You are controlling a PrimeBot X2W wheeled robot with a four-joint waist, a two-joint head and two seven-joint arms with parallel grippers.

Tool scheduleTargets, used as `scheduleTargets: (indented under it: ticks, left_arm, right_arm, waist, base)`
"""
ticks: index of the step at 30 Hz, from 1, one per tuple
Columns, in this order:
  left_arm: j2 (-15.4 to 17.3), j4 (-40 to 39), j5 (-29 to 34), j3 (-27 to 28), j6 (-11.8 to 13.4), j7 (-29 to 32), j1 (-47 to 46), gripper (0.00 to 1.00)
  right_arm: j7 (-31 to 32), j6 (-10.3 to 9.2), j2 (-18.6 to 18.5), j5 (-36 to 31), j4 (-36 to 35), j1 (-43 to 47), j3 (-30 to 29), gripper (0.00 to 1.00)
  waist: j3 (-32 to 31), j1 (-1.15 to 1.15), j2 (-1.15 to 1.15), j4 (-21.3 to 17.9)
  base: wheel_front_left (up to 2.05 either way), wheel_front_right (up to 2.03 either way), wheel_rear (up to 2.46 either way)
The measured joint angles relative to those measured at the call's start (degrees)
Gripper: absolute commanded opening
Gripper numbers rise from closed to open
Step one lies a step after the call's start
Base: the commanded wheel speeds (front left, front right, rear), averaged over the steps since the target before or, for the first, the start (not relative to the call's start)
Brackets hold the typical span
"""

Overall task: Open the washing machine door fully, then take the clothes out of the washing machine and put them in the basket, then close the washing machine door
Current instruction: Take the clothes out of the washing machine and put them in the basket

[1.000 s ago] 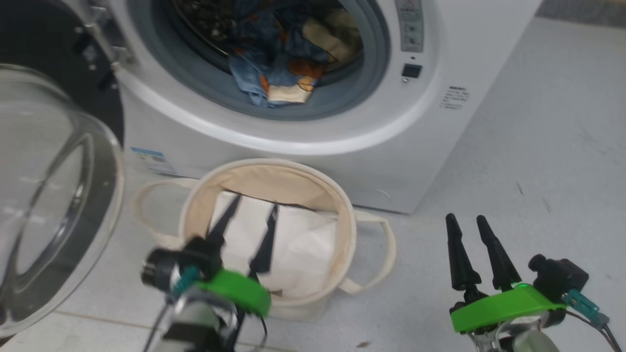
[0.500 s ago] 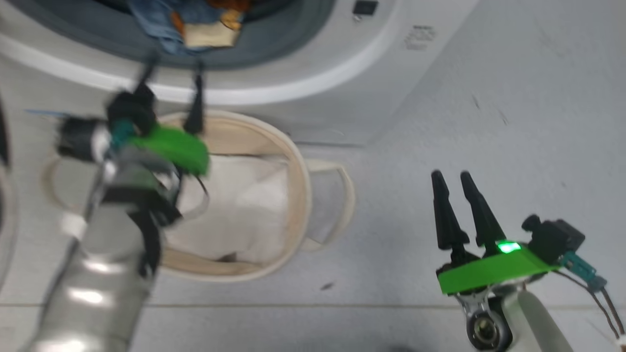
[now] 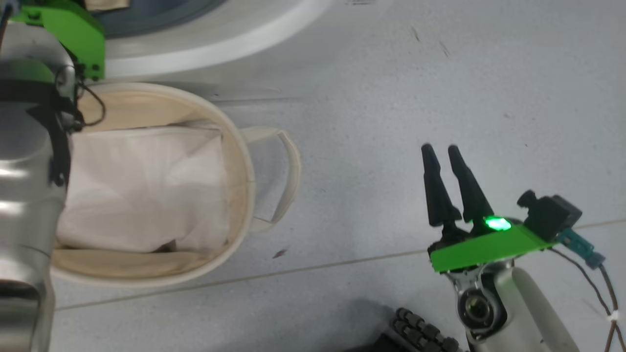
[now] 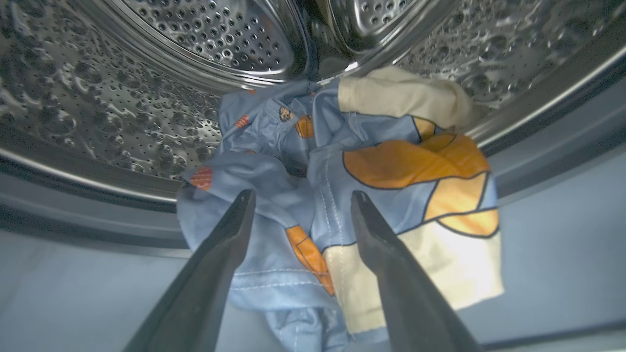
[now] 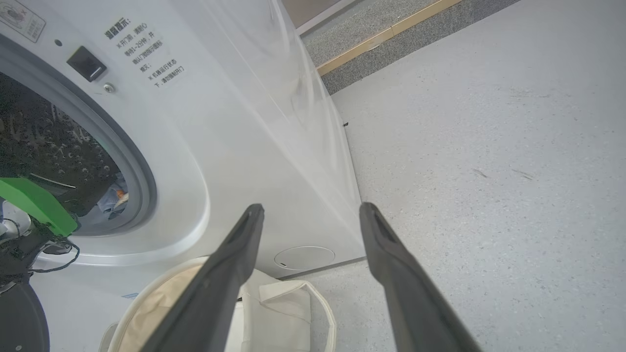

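Nearest me, at four o'clock in the head view, my right gripper (image 3: 439,147) hangs over bare floor (image 3: 371,98), jaws spread wide and holding nothing. At nine o'clock sits the basket (image 3: 243,161) with a plain white sheet (image 3: 142,186) lying in it. The washing machine (image 5: 234,98) stands just behind the basket, at eleven o'clock. My left gripper (image 4: 303,194) reaches into its mouth, jaws wide apart and holding nothing. The fingers point at the clothes (image 4: 391,161), a blue, orange and cream heap at the front lip of the drum (image 4: 98,98). I cannot tell whether they touch.
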Motion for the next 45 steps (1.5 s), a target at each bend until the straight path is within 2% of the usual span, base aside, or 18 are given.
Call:
scheduleTargets:
  ticks: [9,15,28,29,30,33,40,45]
  left_arm:
    - [2.5,7.2,9.6,-7.8,4.2,6.1,-7.4,1.0]
    - [2.8,9.8,11.3,-9.4,6.4,7.5,-11.5,1.0]
    - [2.3,14.6,10.0,-9.8,6.2,8.3,-15.2,1.0]
    - [2.2,14.8,10.0,-9.9,5.9,8.3,-15.4,0.96]
    - [2.1,14.8,9.9,-10.0,5.4,8.2,-15.9,0.0]
    - [1.9,15.4,9.8,-10.7,4.4,7.5,-16.6,0.0]
    - [1.5,16.2,9.6,-11.6,4.4,4.4,-16.7,0.0]
    - [0.6,16.1,7.4,-11.0,4.5,-1.9,-15.7,0.0]
  right_arm:
    - [0.0,0.0,0.0,1.5,-0.8,-2.1,1.3,1.0]
    - [0.0,0.0,0.0,1.7,-1.0,-2.4,1.6,1.0]
    - [0.0,0.0,0.0,1.7,-2.1,-3.3,2.6,1.0]
    - [0.0,0.0,0.0,1.6,-2.3,-3.3,2.9,1.0]
    - [0.0,0.0,0.0,1.6,-2.6,-3.4,3.2,1.0]
    - [0.0,0.0,0.0,1.6,-3.0,-4.3,3.4,1.0]
    - [0.0,0.0,0.0,1.6,-3.3,-4.9,3.4,1.0]
    - [0.0,0.0,0.0,1.1,-3.3,-4.9,3.2,1.0]
  waist:
    - [3.3,0.0,0.0,-1.9]
    - [4.0,0.0,0.0,-1.8]
    - [5.3,0.0,0.0,-1.4]
    - [5.4,0.0,0.0,-1.4]
    - [5.7,0.0,0.0,-1.4]
    - [6.3,0.0,0.0,-1.4]
    - [6.5,0.0,0.0,-1.0]
    - [5.2,0.0,0.0,-0.4]
  base:
    - [0.0,0.0,0.0]
    - [0.0,0.0,0.0]
    - [0.0,0.0,0.0]
    - [0.0,0.0,0.0]
    - [0.0,0.0,0.0]
    - [0.0,0.0,0.0]
    - [0.0,0.0,0.0]
    - [0.0,0.0,0.0]
